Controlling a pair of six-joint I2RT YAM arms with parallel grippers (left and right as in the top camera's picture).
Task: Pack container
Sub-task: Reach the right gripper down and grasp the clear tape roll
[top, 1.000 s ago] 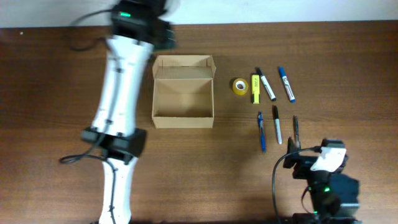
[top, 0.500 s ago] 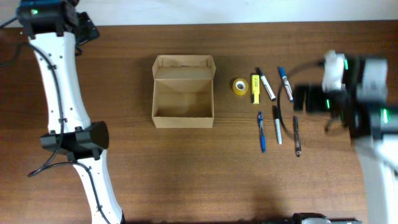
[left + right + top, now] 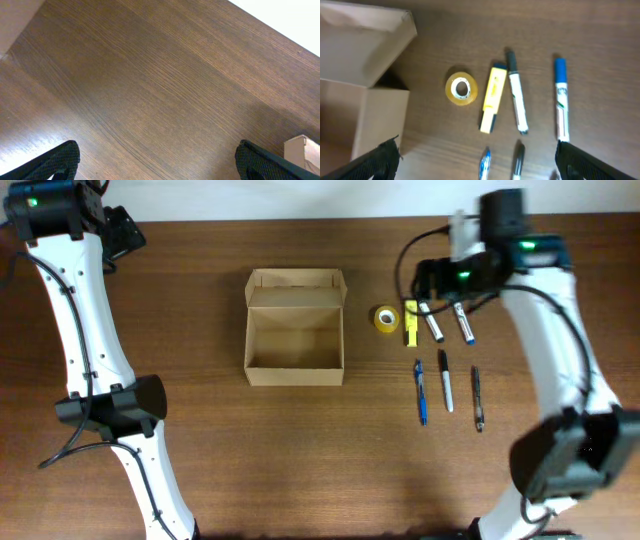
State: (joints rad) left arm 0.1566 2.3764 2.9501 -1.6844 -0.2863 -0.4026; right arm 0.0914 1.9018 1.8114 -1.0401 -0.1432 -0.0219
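Wood worktop (image 3: pixel 300 460) carries everything. Biggest on it, left arm (image 3: pixel 75 310) runs up the far-left edge, with left gripper (image 3: pixel 160 162) out by the back-left corner, jaws spread wide, nothing between them, bare wood below. Next, right arm (image 3: pixel 560 330) arcs up from the near-right edge and bends back left over the stationery. Its right gripper (image 3: pixel 479 162) faces down over the markers, jaws wide apart and empty. Mid-worktop sits the container (image 3: pixel 295 330), lid flap folded back on its far side, inside looks empty, well apart from both grippers. Just right of it are tape roll (image 3: pixel 386 319), yellow highlighter (image 3: pixel 410 322), black-capped marker (image 3: pixel 430 318) and blue marker (image 3: pixel 461 317). Below them lie blue pen (image 3: pixel 421 392), white-barrelled pen (image 3: pixel 445 382) and dark pen (image 3: pixel 477 398). Packing looks not yet begun. Risks: tape roll, yellow highlighter and black-capped marker lie close together, so wide jaws coming down may catch two at once or shove a neighbour. Round barrels could roll off line if nudged. Tape roll lies flat, likely awkward to pinch. A long marker carried crosswise may snag the container wall or the raised flap and drop outside.
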